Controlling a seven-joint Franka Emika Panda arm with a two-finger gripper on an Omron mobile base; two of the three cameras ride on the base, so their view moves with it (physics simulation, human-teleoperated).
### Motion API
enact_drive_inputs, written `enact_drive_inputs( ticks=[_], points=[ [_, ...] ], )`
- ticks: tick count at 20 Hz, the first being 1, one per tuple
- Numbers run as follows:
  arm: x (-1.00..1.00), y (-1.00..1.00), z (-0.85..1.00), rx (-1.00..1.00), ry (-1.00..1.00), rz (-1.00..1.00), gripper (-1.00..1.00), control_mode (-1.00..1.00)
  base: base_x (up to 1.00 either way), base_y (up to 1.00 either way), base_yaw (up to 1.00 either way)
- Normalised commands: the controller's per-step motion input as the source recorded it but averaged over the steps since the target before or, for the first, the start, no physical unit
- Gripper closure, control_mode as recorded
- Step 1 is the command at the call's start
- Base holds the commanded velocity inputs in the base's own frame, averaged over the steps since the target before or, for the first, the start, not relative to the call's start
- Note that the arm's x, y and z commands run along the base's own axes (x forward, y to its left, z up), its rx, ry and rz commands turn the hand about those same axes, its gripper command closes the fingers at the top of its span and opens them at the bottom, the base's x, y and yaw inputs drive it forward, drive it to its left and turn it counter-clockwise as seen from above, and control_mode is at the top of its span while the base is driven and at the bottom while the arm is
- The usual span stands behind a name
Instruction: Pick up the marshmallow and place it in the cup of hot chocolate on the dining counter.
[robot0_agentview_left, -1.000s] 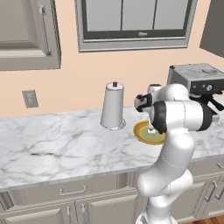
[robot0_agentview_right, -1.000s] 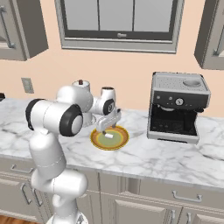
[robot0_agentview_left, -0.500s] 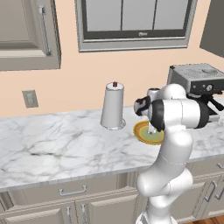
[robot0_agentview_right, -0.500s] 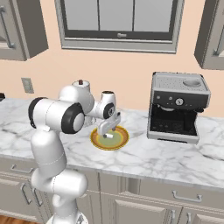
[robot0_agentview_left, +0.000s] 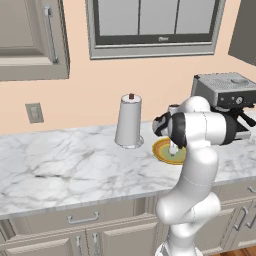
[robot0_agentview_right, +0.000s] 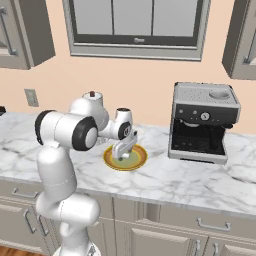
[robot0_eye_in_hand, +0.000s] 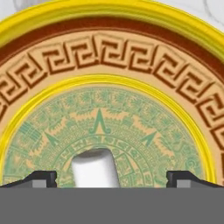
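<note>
White marshmallow (robot0_eye_in_hand: 95, 168) sits between my spread, empty pincer (robot0_eye_in_hand: 111, 178) tips on the plate (robot0_eye_in_hand: 109, 19); closing off-centre could squeeze it sideways and out.

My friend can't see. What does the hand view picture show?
A small white marshmallow sits on a round plate with a yellow rim and patterned middle. The open gripper has one dark fingertip on each side of the marshmallow, not touching it.

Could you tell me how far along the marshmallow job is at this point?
Done: the gripper is down over the plate, open. In hand: its fingers straddle the marshmallow, not yet closed. Left: grasping, lifting and dropping it into the hot chocolate.
</note>
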Motion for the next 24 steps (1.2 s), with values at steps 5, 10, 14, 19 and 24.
enact_drive_inputs(
  ticks=[5,10,14,19,24],
  points=[
    [0.00,-0.01,-0.29,0.00,-0.02,0.03,-1.00,-1.00,0.00,0.00,0.00],
    [0.00,-0.01,-0.21,0.00,0.00,0.03,1.00,-1.00,0.00,0.00,0.00],
    [0.00,0.00,-0.06,0.00,0.00,0.01,1.00,-1.00,0.00,0.00,0.00],
    [0.00,0.00,0.00,0.00,0.00,0.00,1.00,-1.00,0.00,0.00,0.00],
    [0.00,-0.01,-0.02,0.00,0.00,0.00,1.00,-1.00,0.00,0.00,0.00]
  ],
)
